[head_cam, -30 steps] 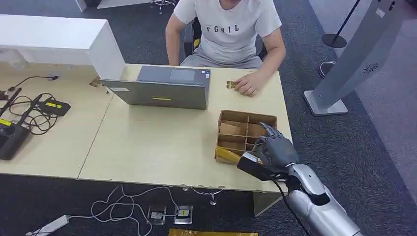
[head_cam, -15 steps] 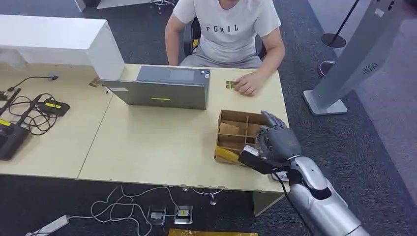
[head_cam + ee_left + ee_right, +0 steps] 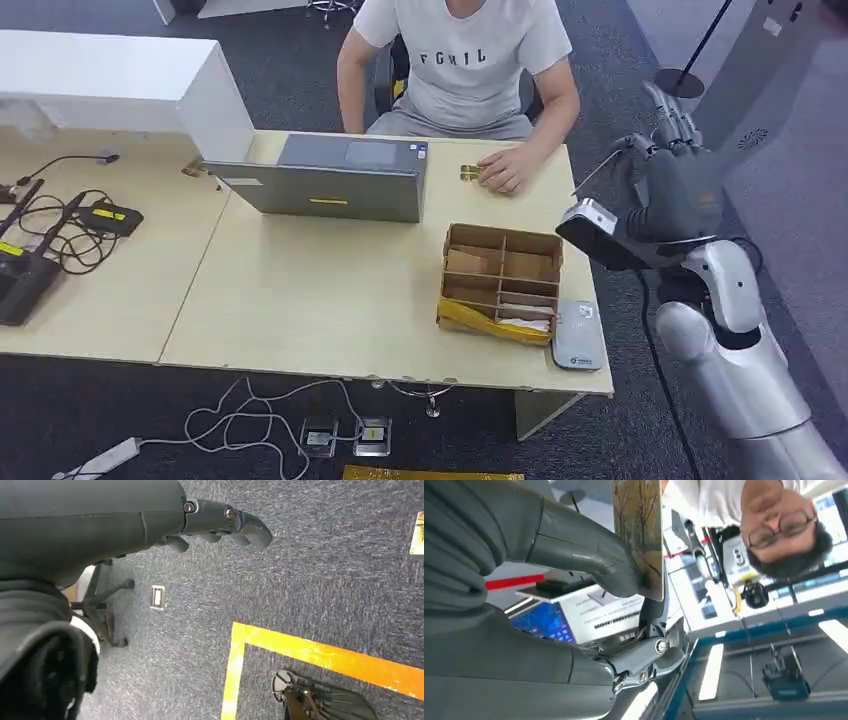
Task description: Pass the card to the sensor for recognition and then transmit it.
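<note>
My right hand [image 3: 675, 190] is raised off the table's right edge, well above the cardboard divider box [image 3: 503, 238]. It pinches a thin card [image 3: 600, 172], seen edge-on in the head view. In the right wrist view the card [image 3: 639, 530] shows a printed tree picture and sits between the thumb and the fingers [image 3: 589, 555]. The grey flat sensor [image 3: 577, 337] lies on the table at the box's near right corner. My left hand [image 3: 220, 522] hangs over the carpet with its fingers apart, holding nothing.
A person [image 3: 465, 60] sits at the far side, one hand [image 3: 508, 172] on the table beside small gold items [image 3: 468, 173]. A grey laptop [image 3: 330, 180] stands mid-table, cables and devices [image 3: 60, 235] lie at left. A grey kiosk stand [image 3: 720, 120] is at right.
My right hand has risen from the box at the table's front edge, up and to the right, carrying the card. The sensor it covered now shows.
</note>
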